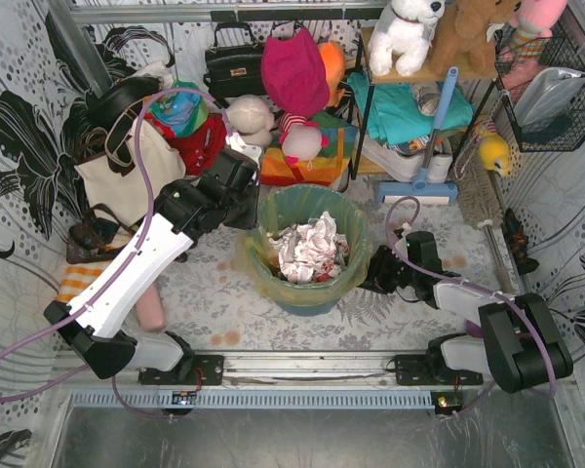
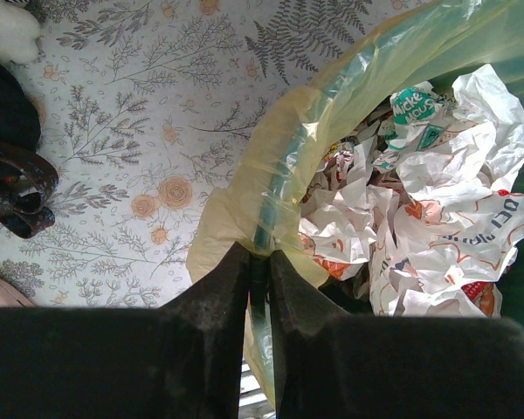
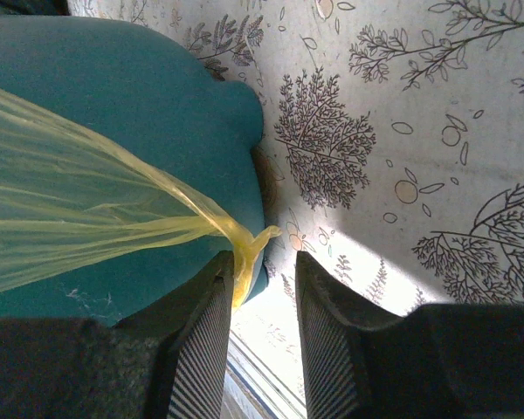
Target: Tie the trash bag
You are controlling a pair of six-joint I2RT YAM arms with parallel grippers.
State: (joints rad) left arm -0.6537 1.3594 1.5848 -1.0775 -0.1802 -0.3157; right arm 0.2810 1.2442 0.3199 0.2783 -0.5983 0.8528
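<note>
The trash bag (image 1: 252, 261) is a thin yellow-green liner folded over the rim of the round teal bin (image 1: 307, 297), with crumpled white paper (image 1: 310, 249) inside. My left gripper (image 1: 250, 209) is at the bin's far-left rim. In the left wrist view it (image 2: 258, 253) is shut on the bag's folded edge (image 2: 271, 157), with the bin's rim pinched inside. My right gripper (image 1: 375, 273) is low at the bin's right side. It (image 3: 264, 262) is open, and a twisted tail (image 3: 246, 240) of the bag (image 3: 70, 201) lies against its left finger, outside the bin wall (image 3: 113, 87).
A cream tote bag (image 1: 127, 171), a black handbag (image 1: 234, 63), soft toys and a shelf crowd the back. A blue mop (image 1: 419, 185) stands behind the bin on the right. Black shoes (image 2: 13, 188) lie left. A metal rail (image 1: 302, 366) runs along the near edge.
</note>
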